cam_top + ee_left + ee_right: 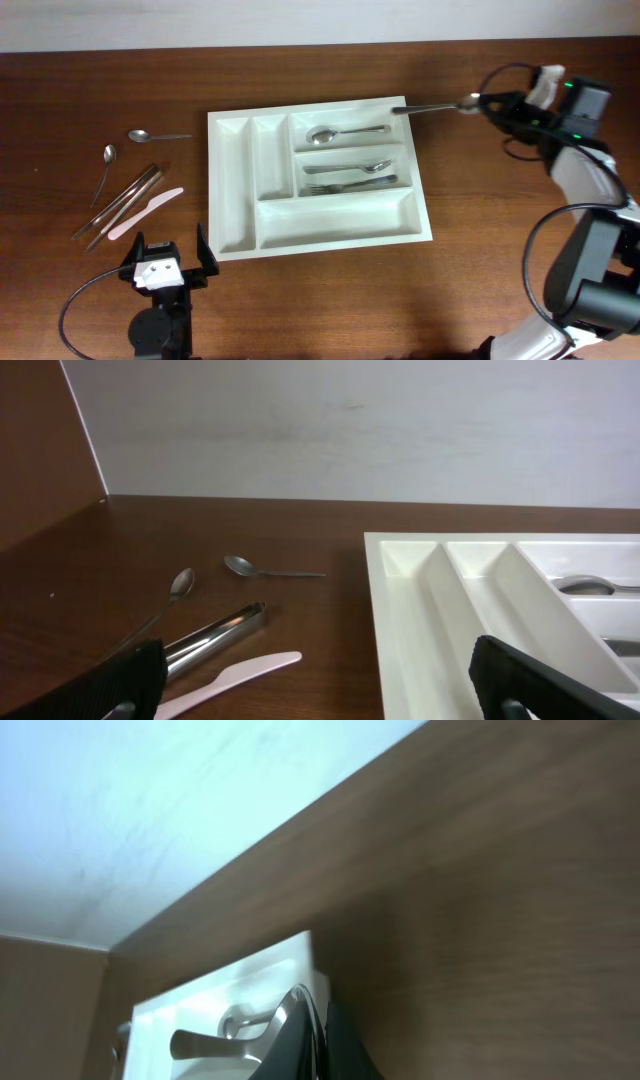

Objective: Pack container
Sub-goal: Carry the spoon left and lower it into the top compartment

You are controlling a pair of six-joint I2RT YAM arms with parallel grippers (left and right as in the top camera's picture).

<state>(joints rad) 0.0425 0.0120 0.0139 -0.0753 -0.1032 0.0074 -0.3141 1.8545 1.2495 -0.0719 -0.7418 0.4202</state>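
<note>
Setting: robot test bench, most likely a lab rather than a home kitchen. Evidence: bare dark wooden table point(480, 280) against a plain white wall point(350, 430); my black cables point(72, 300) trailing across it; household cutlery (a spoon point(140, 135), a pale plastic knife point(145, 212)) staged beside a white tray point(232, 190).

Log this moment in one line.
left gripper: open, empty | right gripper: shut on utensil over tray's far right corner | tray: spoon, two forks
</note>
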